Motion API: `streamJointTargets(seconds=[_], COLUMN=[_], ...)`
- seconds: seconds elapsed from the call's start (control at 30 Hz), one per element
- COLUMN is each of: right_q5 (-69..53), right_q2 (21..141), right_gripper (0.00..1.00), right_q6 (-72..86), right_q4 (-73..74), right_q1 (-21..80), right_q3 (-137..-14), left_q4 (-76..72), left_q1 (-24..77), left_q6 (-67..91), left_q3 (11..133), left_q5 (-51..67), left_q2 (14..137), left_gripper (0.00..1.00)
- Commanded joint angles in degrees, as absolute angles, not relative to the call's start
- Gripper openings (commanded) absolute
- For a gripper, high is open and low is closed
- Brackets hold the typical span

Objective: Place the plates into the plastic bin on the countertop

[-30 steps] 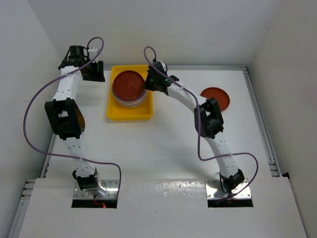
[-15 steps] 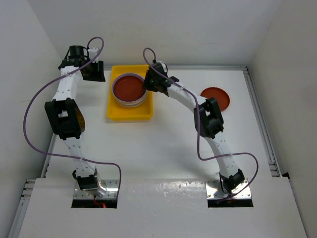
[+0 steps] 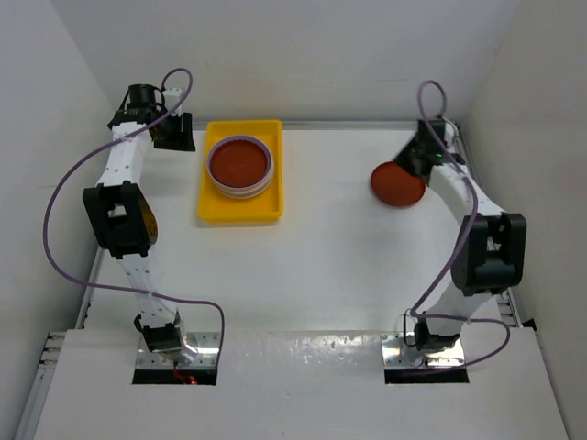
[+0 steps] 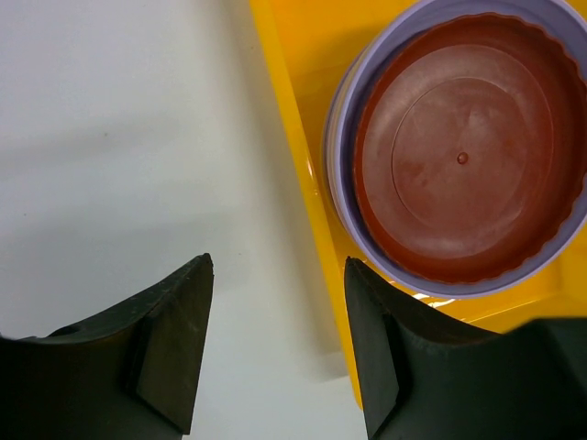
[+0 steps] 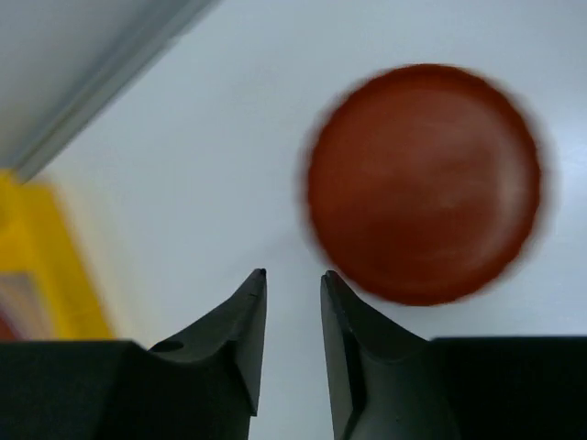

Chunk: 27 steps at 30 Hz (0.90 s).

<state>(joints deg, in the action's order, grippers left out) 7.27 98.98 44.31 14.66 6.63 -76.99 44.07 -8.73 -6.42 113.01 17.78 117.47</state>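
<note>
While the right gripper (image 5: 292,275) hangs slightly parted and empty, a dark red plate (image 5: 424,181) lies just ahead on the countertop (image 5: 229,137) — the left gripper (image 4: 277,264), wide and empty, faces stacked plates (image 4: 463,156) in the plastic bin (image 4: 293,101).

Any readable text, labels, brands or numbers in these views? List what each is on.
None readable in any view.
Stacked plates, plastic bin, loose dark red plate, countertop: no print seen.
Right wrist view is blurred; nothing legible there either.
</note>
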Motion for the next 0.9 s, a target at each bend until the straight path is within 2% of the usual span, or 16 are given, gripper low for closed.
streamJointTargets(seconds=[0.0,0.07,0.1,0.17,0.2,0.27,0.47,0.6,0.63,0.77,0.87], right_q5=[8.35,8.61,8.87,9.14,8.44,9.4,7.47,5.45,5.36,5.79,12.21], right_q2=[99.14,100.62,102.03,104.48,106.42,110.11,120.84,122.78,122.26,116.2,108.56], right_gripper=[0.29,0.37,0.48,0.57,0.6,0.6,0.49,0.06,0.0,0.0,0.0], right_q6=[48.78,49.13,49.13,48.35,47.21,45.98,46.84,46.15,46.06,42.11,37.63], right_q4=[16.08,16.35,16.78,16.87,17.48,20.29,26.46,24.87,25.31,23.82,20.23], right_q1=[-2.42,-6.56,-7.29,-9.39,-10.01,-11.33,-13.36,-13.1,-13.01,-9.16,-2.74], right_q3=[-67.68,-67.49,-68.02,-70.04,-71.7,-76.52,-83.93,-82.97,-82.88,-81.91,-81.04], left_q4=[43.15,43.15,43.15,43.15,43.15,43.15,43.15,43.15,43.15,43.68,44.21], left_q1=[-9.05,-9.05,-9.05,-9.05,-9.05,-9.05,-9.05,-9.05,-9.05,-8.44,-5.46], left_q6=[-6.68,-6.68,-6.68,-6.16,-6.15,-6.15,-6.68,-7.21,-7.82,-8.35,-9.57], left_q3=[112.68,113.29,114.86,116.01,116.54,116.54,115.41,114.88,114.87,114.87,116.19], left_q5=[18.54,18.54,18.54,18.54,18.54,19.07,17.23,16.7,16.7,19.49,21.0], left_q2=[114.52,115.04,115.05,115.58,115.58,114.88,113.12,111.36,110.84,110.21,109.69], left_gripper=[0.62,0.62,0.62,0.62,0.62,0.62,0.62,0.62,0.63,0.69,0.73])
